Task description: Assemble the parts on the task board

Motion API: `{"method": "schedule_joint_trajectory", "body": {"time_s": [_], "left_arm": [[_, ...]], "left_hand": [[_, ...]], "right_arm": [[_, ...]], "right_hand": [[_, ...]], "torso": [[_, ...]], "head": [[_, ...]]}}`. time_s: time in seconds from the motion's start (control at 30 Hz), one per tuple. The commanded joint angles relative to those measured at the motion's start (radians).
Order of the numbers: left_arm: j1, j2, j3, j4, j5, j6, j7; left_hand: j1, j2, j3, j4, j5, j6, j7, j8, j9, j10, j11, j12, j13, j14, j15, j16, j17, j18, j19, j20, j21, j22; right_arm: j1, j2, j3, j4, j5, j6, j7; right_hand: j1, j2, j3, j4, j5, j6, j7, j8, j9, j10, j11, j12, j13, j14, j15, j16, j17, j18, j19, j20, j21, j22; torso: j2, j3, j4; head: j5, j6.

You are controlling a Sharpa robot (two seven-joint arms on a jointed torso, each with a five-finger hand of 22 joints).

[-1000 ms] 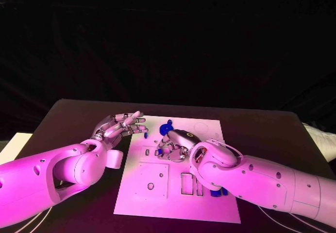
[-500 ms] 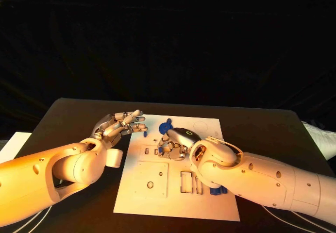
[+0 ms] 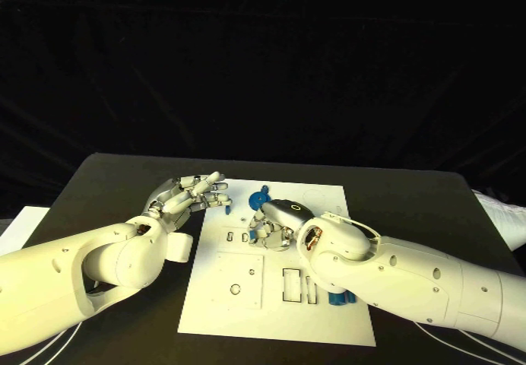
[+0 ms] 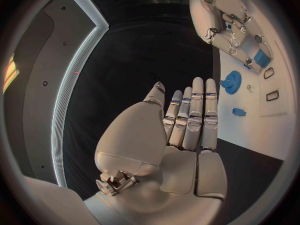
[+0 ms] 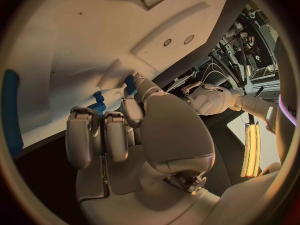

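The white task board (image 3: 243,304) lies in the middle of the black table. A blue gear (image 3: 260,199) stands near the board's far edge, with a small blue piece (image 3: 228,212) to its left. My right hand (image 3: 274,224) is curled down over the board's far half and pinches a small blue part (image 5: 130,84) at its fingertips, close to the board. My left hand (image 3: 192,196) hovers by the board's far left edge with its fingers straight and apart, holding nothing. The left wrist view shows the left hand (image 4: 187,120), the blue gear (image 4: 232,81) and my right hand (image 4: 225,20).
More blue parts (image 3: 337,298) sit at the board's right side, partly under my right forearm. Rectangular slots (image 3: 293,285) and a square plate (image 3: 236,283) mark the board's near half. Black table (image 3: 121,179) surrounds the board.
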State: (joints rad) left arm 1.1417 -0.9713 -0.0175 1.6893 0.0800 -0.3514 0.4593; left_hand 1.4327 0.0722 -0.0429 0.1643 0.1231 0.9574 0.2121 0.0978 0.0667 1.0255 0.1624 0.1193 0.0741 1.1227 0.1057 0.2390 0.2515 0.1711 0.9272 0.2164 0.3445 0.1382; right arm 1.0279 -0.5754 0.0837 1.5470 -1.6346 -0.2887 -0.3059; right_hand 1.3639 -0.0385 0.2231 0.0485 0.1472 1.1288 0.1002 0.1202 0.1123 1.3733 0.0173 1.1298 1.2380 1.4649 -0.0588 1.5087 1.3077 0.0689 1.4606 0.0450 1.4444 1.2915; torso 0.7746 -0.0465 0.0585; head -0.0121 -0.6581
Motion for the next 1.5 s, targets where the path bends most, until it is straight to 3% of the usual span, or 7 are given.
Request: {"method": "schedule_joint_trajectory", "body": {"time_s": [0.03,0.33,0.8,1.07,1.3,1.4,1.5], "left_arm": [[0.001,0.001,0.001,0.003,0.002,0.018,0.010],[0.001,0.001,0.001,0.004,0.002,0.018,0.009],[0.001,0.001,0.001,0.003,0.002,0.019,0.007],[0.001,0.001,0.001,0.002,0.003,0.021,0.004],[0.001,0.001,0.001,-0.005,-0.017,0.023,-0.016],[0.001,0.000,0.001,-0.010,-0.066,0.026,-0.048],[0.001,0.001,0.001,-0.020,-0.136,0.041,-0.113]], "left_hand": [[0.010,0.002,0.001,-0.007,0.005,0.006,0.001,-0.005,-0.001,0.007,-0.002,-0.006,-0.002,0.002,0.002,-0.003,0.001,0.012,0.006,0.003,-0.004,-0.001],[0.010,0.002,0.001,-0.007,0.005,0.006,0.001,-0.005,-0.001,0.007,-0.002,-0.006,-0.002,0.002,0.002,-0.003,0.001,0.012,0.006,0.003,-0.004,-0.001],[0.009,0.002,0.001,-0.007,0.005,0.006,0.002,-0.007,-0.001,0.007,-0.001,-0.007,-0.002,0.002,0.003,-0.005,0.002,0.012,0.006,0.003,-0.005,-0.002],[0.009,0.002,0.001,-0.007,0.005,0.006,0.002,-0.007,-0.001,0.007,-0.001,-0.007,-0.002,0.002,0.003,-0.005,0.002,0.012,0.006,0.003,-0.005,-0.002],[0.009,0.002,0.002,-0.010,0.005,0.006,0.001,-0.009,-0.001,0.008,-0.001,-0.009,-0.002,0.009,0.001,-0.003,0.007,0.012,0.010,0.002,-0.004,-0.002],[0.000,-0.002,0.002,-0.014,0.007,0.017,-0.008,-0.014,0.000,0.033,-0.015,-0.008,0.001,0.083,-0.020,0.032,0.040,0.014,0.064,-0.017,0.026,0.010],[-0.010,-0.008,0.001,-0.014,0.010,0.035,-0.026,-0.014,0.001,0.098,-0.041,0.009,0.011,0.210,-0.058,0.114,0.104,0.014,0.154,-0.056,0.087,0.038]], "right_arm": [[-0.011,-0.004,-0.010,-0.016,-0.018,0.094,-0.055],[-0.011,0.002,-0.010,-0.019,-0.022,0.092,-0.065],[-0.011,0.004,-0.010,-0.018,-0.028,0.055,-0.073],[-0.012,-0.002,-0.010,-0.005,-0.028,-0.026,-0.062],[-0.018,-0.028,-0.009,0.031,-0.007,-0.163,0.076],[-0.019,-0.045,-0.006,0.051,0.035,-0.213,0.200],[-0.017,-0.070,0.004,0.076,0.097,-0.225,0.322]], "right_hand": [[-0.024,-0.013,-0.007,0.009,-0.009,-0.007,0.002,-0.009,-0.002,-0.011,-0.001,-0.014,-0.003,0.084,0.004,0.000,0.165,-0.012,-0.006,0.003,-0.008,-0.003],[-0.057,-0.047,-0.029,0.025,-0.015,-0.055,0.021,-0.037,-0.012,-0.037,0.016,-0.056,-0.030,0.084,0.018,-0.001,0.166,-0.010,-0.010,0.015,-0.014,-0.012],[-0.084,-0.072,-0.056,0.050,-0.043,-0.083,0.028,-0.049,-0.017,-0.059,0.024,-0.089,-0.055,0.083,0.026,-0.003,0.165,-0.008,-0.014,0.024,-0.021,-0.022],[-0.093,-0.097,-0.113,0.095,-0.052,-0.128,0.039,-0.054,-0.031,-0.093,0.035,-0.133,-0.093,0.082,0.035,-0.005,0.164,-0.006,-0.019,0.032,-0.028,-0.032],[-0.065,-0.117,-0.170,0.155,-0.048,-0.144,0.044,-0.047,-0.039,-0.105,0.041,-0.132,-0.102,0.082,0.039,-0.006,0.165,-0.005,-0.022,0.038,-0.033,-0.040],[-0.046,-0.114,-0.189,0.178,-0.044,-0.150,0.046,-0.045,-0.041,-0.111,0.042,-0.131,-0.106,0.082,0.041,-0.007,0.166,-0.004,-0.024,0.040,-0.036,-0.043],[-0.035,-0.109,-0.199,0.188,-0.036,-0.152,0.047,-0.044,-0.042,-0.114,0.043,-0.129,-0.107,0.082,0.042,-0.007,0.166,-0.004,-0.024,0.040,-0.037,-0.044]], "torso": [[0.000,-0.0002,0.0001],[0.001,-0.0001,0.0005],[0.000,0.0002,-0.0005],[0.000,0.0007,0.0005],[0.000,0.0016,-0.0008],[-0.002,0.0020,-0.0031],[-0.005,0.0035,-0.0048]], "head": [[0.000,0.000],[-0.001,0.000],[-0.002,0.002],[-0.003,0.002],[-0.002,0.003],[0.000,0.003],[0.001,0.003]]}}
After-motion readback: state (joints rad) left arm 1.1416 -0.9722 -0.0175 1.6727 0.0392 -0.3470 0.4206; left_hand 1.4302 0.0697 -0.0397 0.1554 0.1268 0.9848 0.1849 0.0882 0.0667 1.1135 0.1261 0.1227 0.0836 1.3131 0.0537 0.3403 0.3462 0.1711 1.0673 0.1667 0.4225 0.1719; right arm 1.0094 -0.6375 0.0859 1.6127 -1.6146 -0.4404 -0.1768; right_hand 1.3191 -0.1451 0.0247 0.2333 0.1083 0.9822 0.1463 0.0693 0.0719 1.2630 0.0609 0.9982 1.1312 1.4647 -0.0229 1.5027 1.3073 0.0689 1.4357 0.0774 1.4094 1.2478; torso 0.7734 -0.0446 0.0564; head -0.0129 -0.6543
